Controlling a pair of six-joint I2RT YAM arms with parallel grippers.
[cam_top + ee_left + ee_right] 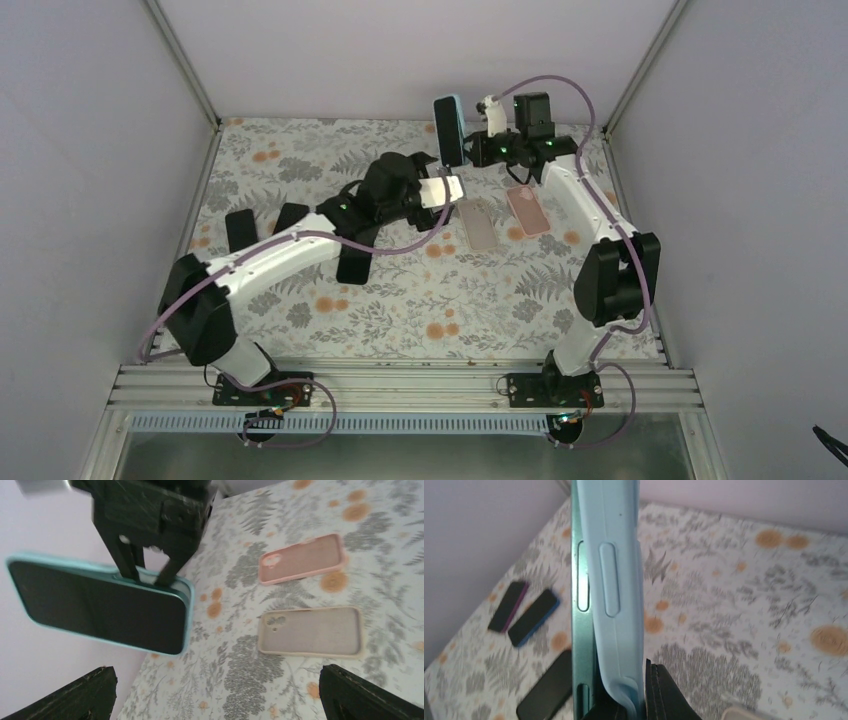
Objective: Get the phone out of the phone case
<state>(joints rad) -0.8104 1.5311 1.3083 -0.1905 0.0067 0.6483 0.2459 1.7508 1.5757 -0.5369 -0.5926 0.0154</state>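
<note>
The phone in its light blue case [449, 128] is held up on edge above the far middle of the table by my right gripper [472, 142], which is shut on one end of it. In the right wrist view the case [616, 580] bulges away from the teal phone edge [583, 605] near my gripper [624, 707]. In the left wrist view the phone's dark screen [100, 605] faces me. My left gripper [452, 187] is wide open and empty just below and in front of the phone; its fingertips [75, 695] sit at the bottom corners.
Two empty cases lie on the floral cloth under the phone: a beige one [480, 224] [311, 631] and a pink one [527, 210] [302, 559]. Three dark phones lie at the left [240, 228], [290, 218], [355, 262]. Walls enclose the back and sides.
</note>
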